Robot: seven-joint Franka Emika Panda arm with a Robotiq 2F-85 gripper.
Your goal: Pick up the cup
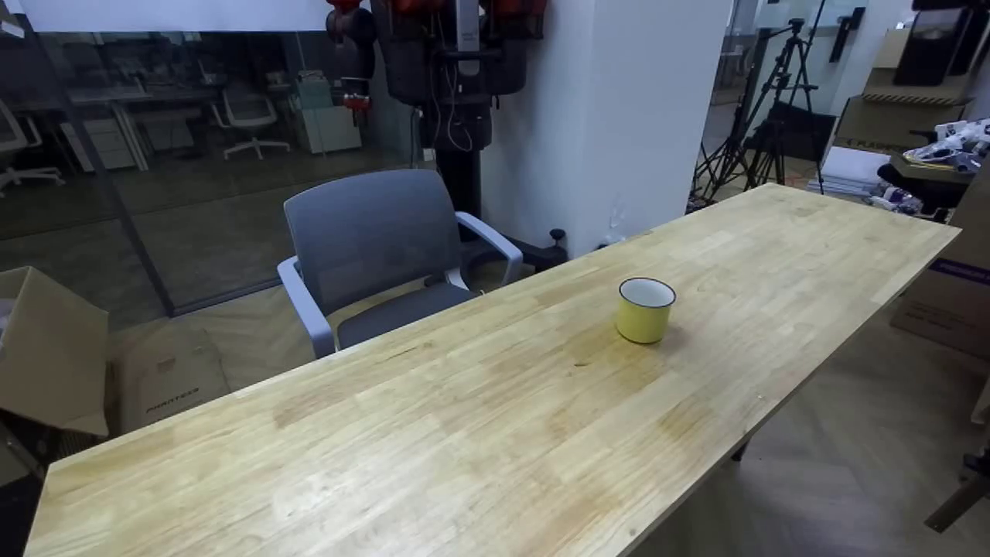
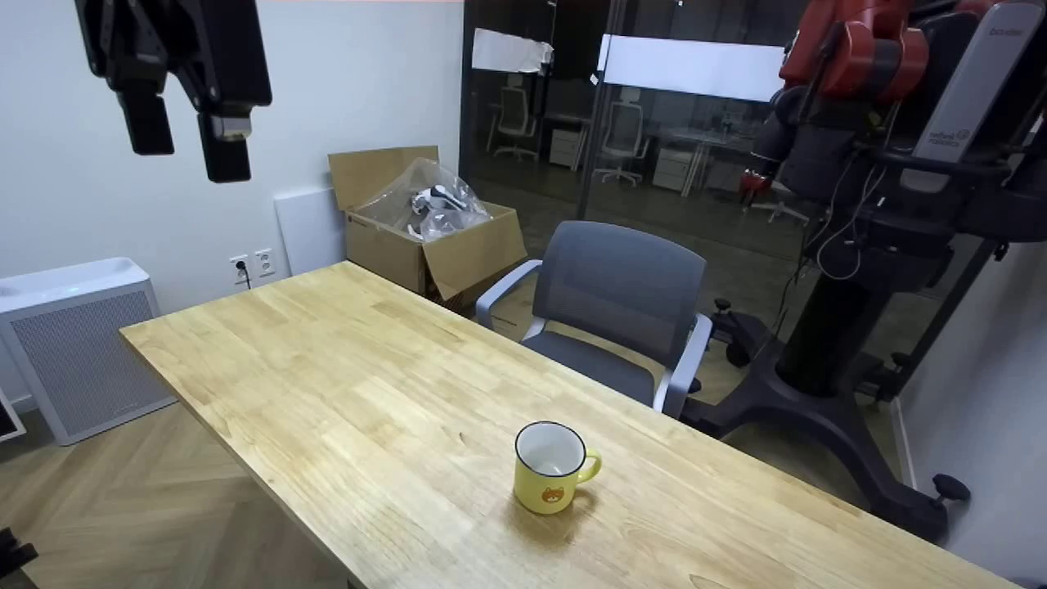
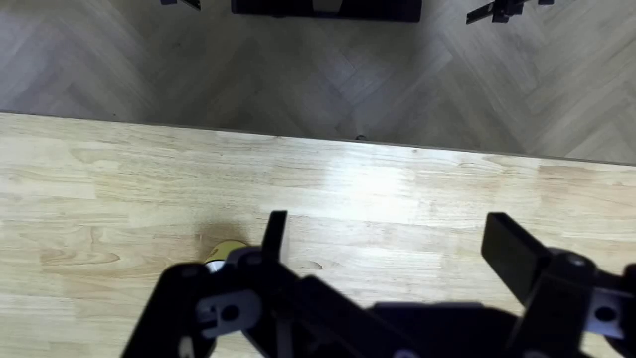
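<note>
The pick-up looks hardly begun: the yellow cup (image 2: pixel 546 474) stands upright on the worktop (image 2: pixel 327 393), ungrasped, while the hand (image 2: pixel 193 162) hangs well apart from it, spread wide and holding nothing, so reaching, gripping and lifting all remain.

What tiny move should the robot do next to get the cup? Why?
Probably slide the open gripper sideways toward the cup before lowering: in the wrist view, the cup shows outside the fingers, partly hidden behind one.
</note>
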